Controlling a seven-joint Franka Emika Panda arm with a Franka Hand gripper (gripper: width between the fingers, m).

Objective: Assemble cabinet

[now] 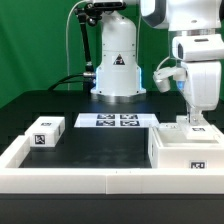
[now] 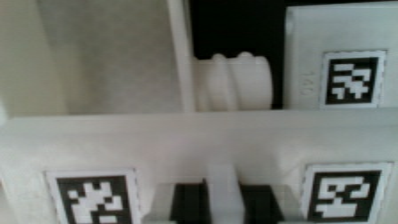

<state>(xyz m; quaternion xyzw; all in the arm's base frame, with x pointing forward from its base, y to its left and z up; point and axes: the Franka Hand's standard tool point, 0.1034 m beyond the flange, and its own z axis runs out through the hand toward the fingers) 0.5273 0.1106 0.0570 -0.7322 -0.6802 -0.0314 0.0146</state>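
Exterior view: I see the large white boxy plastic cabinet on the dark surface, near side, at the exterior view's right.
Cabinet seating: it appears tucked against the long low white border rail. I judge the rail braces it so that a push from above cannot slide it.
Pincer position: the arm's two-finger pincer hangs straight down onto the cabinet's top, at a small tagged part there.
Pincer state: it is clenched on a part. In the wrist view dark strips flank a pale strip at the picture's edge.
Wrist view: close and blurred, showing white tagged faces that I take for the cabinet, with a ribbed white round knob beyond them.
Loose part: a small white tagged block lies well apart at the exterior view's left, near the rail on that side, probably parked within reach for a later step.
Marker board: the thin flat white marker board lies far-centre, between the block and the cabinet, clear of the work.
Step, as I judge it: seating or gripping a piece on the cabinet's top, since a vertical approach suits pressing down.
Risk: an off-centre push could tilt that piece or jam it.
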